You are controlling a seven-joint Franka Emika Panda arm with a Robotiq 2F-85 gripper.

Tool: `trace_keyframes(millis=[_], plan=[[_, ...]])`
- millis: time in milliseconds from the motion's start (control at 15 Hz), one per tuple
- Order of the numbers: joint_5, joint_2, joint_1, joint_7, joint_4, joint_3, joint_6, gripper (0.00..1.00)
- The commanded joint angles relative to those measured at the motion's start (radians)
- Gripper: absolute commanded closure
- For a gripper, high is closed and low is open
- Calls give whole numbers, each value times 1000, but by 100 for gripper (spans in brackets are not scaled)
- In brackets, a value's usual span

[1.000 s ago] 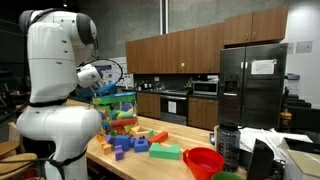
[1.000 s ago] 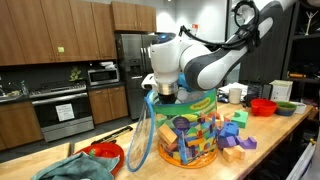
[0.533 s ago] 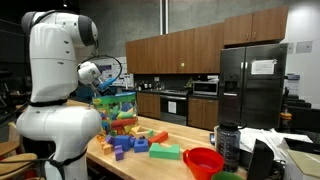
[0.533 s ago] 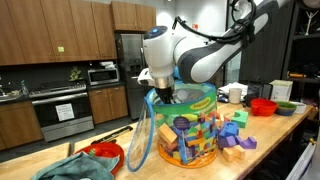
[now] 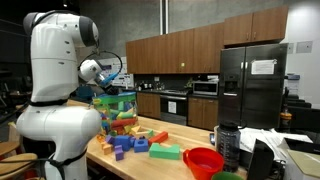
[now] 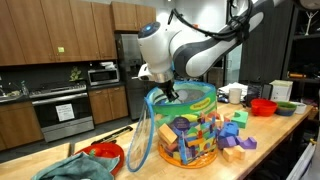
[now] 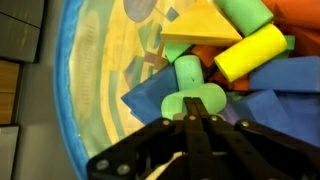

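Kitchen counter (image 6: 285,135), tub (image 6: 185,140) of foam blocks, label (image 6: 200,101) unreadable, hand (image 7: 190,117) pinched together over green block (image 7: 192,98).

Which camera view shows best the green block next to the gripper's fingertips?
The wrist view: the green block fills the centre, just above the shut gripper. In both exterior views the tub of blocks shows, but this block cannot be singled out.
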Motion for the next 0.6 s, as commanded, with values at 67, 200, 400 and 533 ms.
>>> trace_keyframes(millis=[67, 200, 400, 533], plan=[[-94, -21, -13, -71, 47, -17, -110, 100], [-140, -23, -20, -95, 68, -24, -145, 100], [-197, -23, -37, -135, 109, -39, -190, 100], [-185, -20, -50, -165, 151, -52, -229, 100]])
